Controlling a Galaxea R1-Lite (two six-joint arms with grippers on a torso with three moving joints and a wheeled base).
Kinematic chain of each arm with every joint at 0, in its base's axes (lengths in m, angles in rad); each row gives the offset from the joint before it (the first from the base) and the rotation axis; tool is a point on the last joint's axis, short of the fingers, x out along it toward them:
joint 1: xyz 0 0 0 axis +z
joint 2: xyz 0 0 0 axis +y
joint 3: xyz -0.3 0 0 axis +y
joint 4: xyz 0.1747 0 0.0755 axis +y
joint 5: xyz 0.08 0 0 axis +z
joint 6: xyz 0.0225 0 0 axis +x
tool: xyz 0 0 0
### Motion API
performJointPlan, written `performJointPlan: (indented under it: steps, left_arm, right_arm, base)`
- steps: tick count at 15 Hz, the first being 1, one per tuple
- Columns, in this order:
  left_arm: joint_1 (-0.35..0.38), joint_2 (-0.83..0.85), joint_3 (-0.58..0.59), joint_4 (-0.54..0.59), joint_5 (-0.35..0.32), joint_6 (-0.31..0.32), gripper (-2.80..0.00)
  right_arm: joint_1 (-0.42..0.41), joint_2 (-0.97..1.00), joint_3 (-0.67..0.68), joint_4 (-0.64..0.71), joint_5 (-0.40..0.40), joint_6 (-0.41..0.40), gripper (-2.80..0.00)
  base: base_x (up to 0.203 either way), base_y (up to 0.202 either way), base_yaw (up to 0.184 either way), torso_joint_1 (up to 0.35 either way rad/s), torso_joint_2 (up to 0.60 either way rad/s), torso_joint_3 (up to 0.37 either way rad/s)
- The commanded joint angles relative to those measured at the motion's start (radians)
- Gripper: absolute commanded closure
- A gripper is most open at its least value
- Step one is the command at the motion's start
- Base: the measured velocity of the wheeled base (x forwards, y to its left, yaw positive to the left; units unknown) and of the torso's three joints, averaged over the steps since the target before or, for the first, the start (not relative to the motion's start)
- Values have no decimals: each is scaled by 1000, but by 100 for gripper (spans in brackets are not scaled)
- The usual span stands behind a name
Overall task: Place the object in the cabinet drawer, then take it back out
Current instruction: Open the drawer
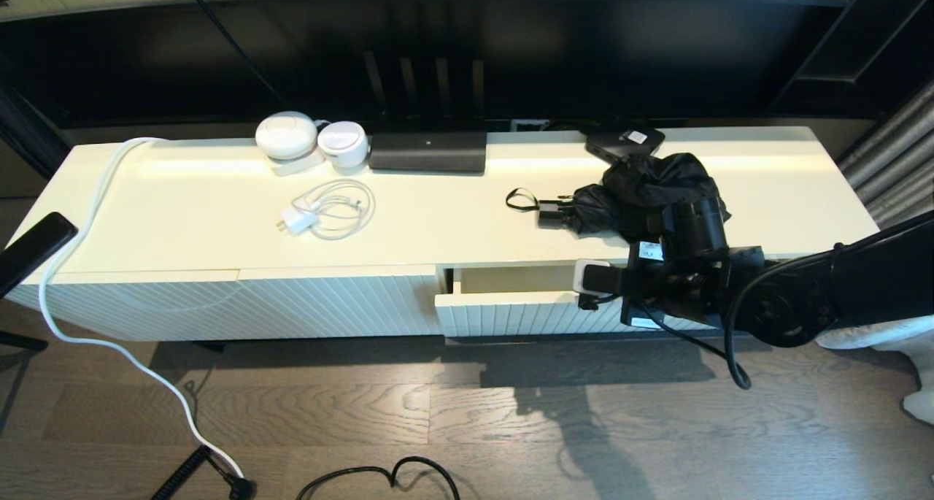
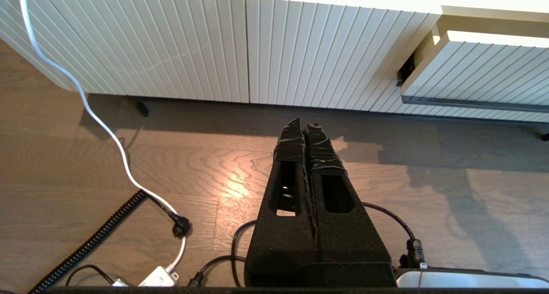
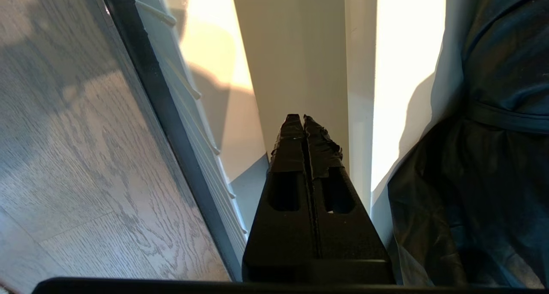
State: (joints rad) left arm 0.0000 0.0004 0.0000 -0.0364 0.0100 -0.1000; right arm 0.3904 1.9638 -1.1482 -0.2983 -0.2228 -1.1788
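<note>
The black folding umbrella (image 1: 642, 193) lies on the cabinet top at the right, handle and wrist loop (image 1: 519, 199) pointing left; its fabric (image 3: 480, 169) fills one side of the right wrist view. Just below it the ribbed cream drawer (image 1: 511, 314) stands pulled out a little, showing its smooth inside (image 3: 296, 62) and the dark strip along its bottom edge. My right gripper (image 3: 303, 118) is shut and empty, hovering over the drawer's gap near its right end (image 1: 595, 288). My left gripper (image 2: 303, 122) is shut and empty, high above the floor before the cabinet.
On the cabinet top are a white charger with coiled cable (image 1: 321, 212), two white round devices (image 1: 286, 135), a black router (image 1: 427, 150) and a flat black box with a white label (image 1: 624, 141). A white cable (image 1: 109, 339) and black cables (image 1: 379, 478) lie on the wooden floor.
</note>
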Motion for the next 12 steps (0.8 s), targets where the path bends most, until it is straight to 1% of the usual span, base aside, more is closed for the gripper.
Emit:
performJointPlan:
  steps: [1,10,12]
  left_arm:
    - [0,0,0,0,1,-1,0]
    - [0,0,0,0,1,-1,0]
    - [0,0,0,0,2,-1,0]
  right_arm:
    - [1,1,8,-1,-4,-7,0]
    - [7,-47,113,2,-5,-9,0]
    - [11,-58,141,28,-4,-8,0]
  base:
    - [0,0,0,0,0,0]
    - [0,0,0,0,0,0]
    - [0,0,0,0,0,0]
